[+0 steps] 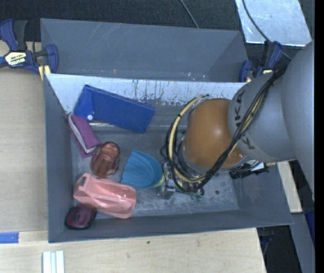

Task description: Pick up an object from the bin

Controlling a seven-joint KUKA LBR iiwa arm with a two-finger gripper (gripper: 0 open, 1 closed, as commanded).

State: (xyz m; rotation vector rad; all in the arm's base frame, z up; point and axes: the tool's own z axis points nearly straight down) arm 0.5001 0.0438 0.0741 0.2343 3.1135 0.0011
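My gripper (167, 191) is low in the bin, near the front wall at its middle, under the arm's orange cover. Just to its left lies a light blue ribbed shell-shaped thing (140, 169), touching or almost touching it. Further left, a pink plastic thing (105, 195) lies along the front of the bin. A brown see-through cup-like thing (106, 158) lies on its side behind the pink one. I see nothing held in the gripper.
A flat dark blue box (114, 110) leans at the back left. Beside it stands a purple and pink block (83, 134). A dark purple thing (79, 216) sits in the front left corner. The arm covers the bin's right half.
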